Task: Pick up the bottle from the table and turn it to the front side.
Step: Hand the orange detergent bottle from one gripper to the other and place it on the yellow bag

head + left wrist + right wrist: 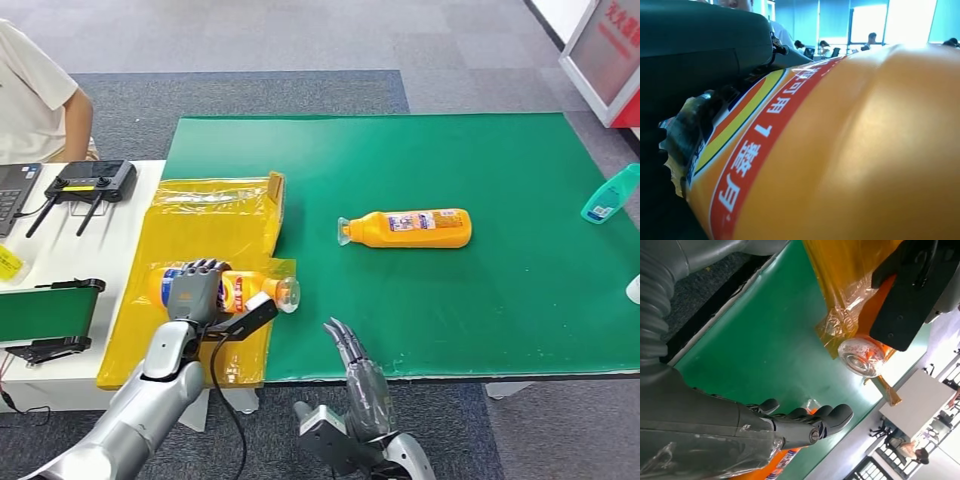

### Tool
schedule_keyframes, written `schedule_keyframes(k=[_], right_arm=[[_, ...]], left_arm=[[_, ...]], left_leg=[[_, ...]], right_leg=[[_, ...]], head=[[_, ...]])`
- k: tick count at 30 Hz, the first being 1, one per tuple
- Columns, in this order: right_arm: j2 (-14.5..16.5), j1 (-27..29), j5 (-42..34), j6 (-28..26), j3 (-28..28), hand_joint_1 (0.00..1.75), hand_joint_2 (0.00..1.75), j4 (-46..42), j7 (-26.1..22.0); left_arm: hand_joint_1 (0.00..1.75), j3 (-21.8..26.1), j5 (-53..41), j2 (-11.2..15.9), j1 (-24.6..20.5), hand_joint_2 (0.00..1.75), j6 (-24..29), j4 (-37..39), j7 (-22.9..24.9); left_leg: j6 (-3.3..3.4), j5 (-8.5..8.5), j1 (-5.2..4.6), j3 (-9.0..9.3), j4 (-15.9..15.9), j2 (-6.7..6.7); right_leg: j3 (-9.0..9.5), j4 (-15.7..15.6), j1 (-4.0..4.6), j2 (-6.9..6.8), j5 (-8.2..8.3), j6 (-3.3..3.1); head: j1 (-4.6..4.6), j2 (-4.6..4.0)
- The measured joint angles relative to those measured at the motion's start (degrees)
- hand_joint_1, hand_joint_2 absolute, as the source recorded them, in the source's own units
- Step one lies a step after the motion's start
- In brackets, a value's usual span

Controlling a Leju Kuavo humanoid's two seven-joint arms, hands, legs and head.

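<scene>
An orange bottle (253, 290) with a clear cap lies on its side on a yellow plastic sheet (211, 215) at the left of the green table (453, 320). My left hand (192, 290) grips it, fingers wrapped over its labelled middle. In the left wrist view the bottle (866, 150) is very close, its red and yellow label showing. The right wrist view looks at its cap end (860, 352). A second orange bottle (411, 228) lies on its side mid-table, cap to the left. My right hand (355, 365) hovers at the table's front edge, fingers (828, 415) apart and holding nothing.
A teal bottle (610, 195) lies at the table's right edge, with a white object (634, 290) below it. On the white side table to the left are a black controller (90, 182), a laptop and a small green conveyor (49, 315). A person (30, 90) sits at the far left.
</scene>
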Motion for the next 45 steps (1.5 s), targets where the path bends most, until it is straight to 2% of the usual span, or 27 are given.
schedule_keyframes(k=[1, 3, 12, 29, 37, 40, 42, 45], right_arm=[[0.0, -0.01, -0.15, -0.31, 0.03, 0.0, 1.75, 0.21, 0.18], [0.0, 0.01, -0.4, -0.72, 0.06, 0.0, 1.75, 0.55, 0.49], [-0.17, 0.18, -0.76, -1.87, 0.14, 0.0, 1.75, 0.98, 1.49], [-1.29, 0.74, -1.55, -4.13, 0.38, 0.0, 1.75, 1.72, 3.56], [-1.95, 1.0, -1.51, -4.16, 0.4, 0.0, 1.75, 1.42, 4.36], [-2.05, 1.09, -1.85, -4.22, 0.4, 0.0, 1.75, 1.4, 4.36], [-2.1, 1.15, -2.24, -4.16, 0.42, 0.0, 1.75, 1.4, 4.22], [-2.12, 1.19, -2.64, -3.39, 0.42, 0.0, 1.75, 1.41, 3.77]], left_arm=[[0.7, 0.08, 0.19, -0.2, -0.13, 1.75, 1.01, 0.58, 0.31], [0.0, 0.26, 0.6, -0.54, -0.31, 1.75, 2.34, 1.35, 0.77], [0.0, 1.53, 1.89, -1.66, -0.2, 1.75, 3.1, 2.55, 1.08], [0.0, 5.63, 10.75, -2.6, 1.08, 1.75, 6.13, 3.71, -7.56], [0.0, 6.56, 11.63, -2.8, 1.4, 1.75, 5.96, 3.49, -6.86], [0.0, 8.21, 16.86, -3.09, 1.41, 1.75, 4.59, 3.08, -8.09], [0.0, 9.04, 16.28, -3.03, 1.36, 1.75, 2.58, 2.91, -6.5], [0.0, 7.53, 5.12, -1.98, 1.25, 1.75, -1.63, 2.91, -0.01]], left_leg=[[0.0, 0.0, 0.0, 0.01, 0.0, 0.0], [0.01, 0.01, 0.0, 0.02, 0.0, 0.0], [0.0, 0.04, 0.0, 0.03, 0.0, 0.0], [0.05, -0.07, -0.03, 0.5, -0.02, 0.0], [0.04, -0.15, -0.03, 0.89, -0.05, 0.0], [0.0, -0.2, -0.02, 1.06, -0.06, 0.0], [-0.03, -0.22, -0.02, 1.14, -0.07, 0.0], [-0.07, -0.22, -0.02, 1.16, -0.08, 0.03]], right_leg=[[0.01, 0.0, 0.0, 0.0, 0.01, 0.0], [0.02, 0.0, 0.0, 0.01, 0.02, 0.01], [0.01, 0.0, 0.01, 0.01, 0.04, 0.01], [0.48, 0.0, -0.03, 0.01, -0.02, -0.01], [0.87, 0.0, -0.03, 0.01, -0.1, -0.08], [1.03, 0.0, -0.03, 0.01, -0.15, -0.11], [1.07, 0.0, -0.02, 0.02, -0.17, -0.11], [1.03, 0.01, -0.01, 0.06, -0.13, -0.16]], head=[[-0.01, 0.0], [-0.01, 0.0], [-0.01, 0.0], [-0.01, 0.0], [-0.01, 0.0], [0.0, 0.0], [0.01, 0.0], [-0.01, 0.0]])
